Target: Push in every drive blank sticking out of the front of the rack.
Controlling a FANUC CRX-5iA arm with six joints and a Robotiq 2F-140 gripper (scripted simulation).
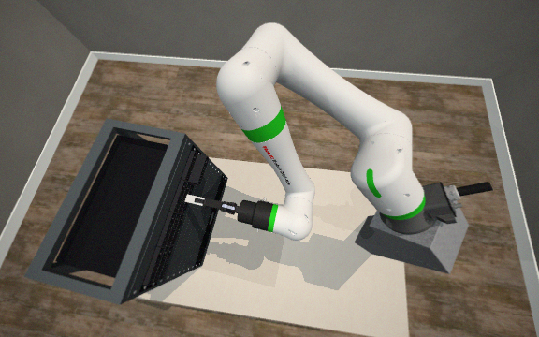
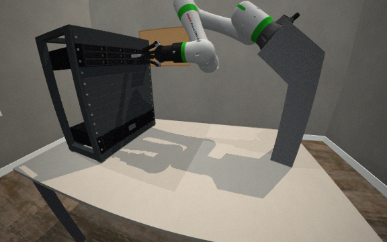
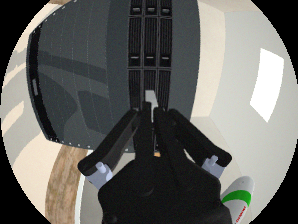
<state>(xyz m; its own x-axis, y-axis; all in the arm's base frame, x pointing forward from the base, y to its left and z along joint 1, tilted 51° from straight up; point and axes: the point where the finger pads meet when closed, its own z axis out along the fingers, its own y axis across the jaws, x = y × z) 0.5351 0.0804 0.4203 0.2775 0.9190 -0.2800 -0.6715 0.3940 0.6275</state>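
The dark rack [image 1: 156,187] [image 2: 55,84] [image 3: 80,83] stands on the table's left part, its front facing the arm. A band of drive blanks [image 2: 109,55] [image 3: 150,30] runs across the top of its front. I cannot clearly see any blank jutting out of the front. My gripper [image 1: 194,199] [image 2: 140,54] [image 3: 149,97] is shut on nothing. It is held level, with its pale tips at the face of a blank near the right end of the band. I cannot tell whether they touch it.
The arm's grey pedestal [image 1: 419,243] [image 2: 297,84] stands on the right side of the beige table [image 1: 326,290] [image 2: 213,202]. A black unit [image 2: 126,129] fills the rack's bottom slot. A brown board [image 2: 160,35] hangs on the wall behind.
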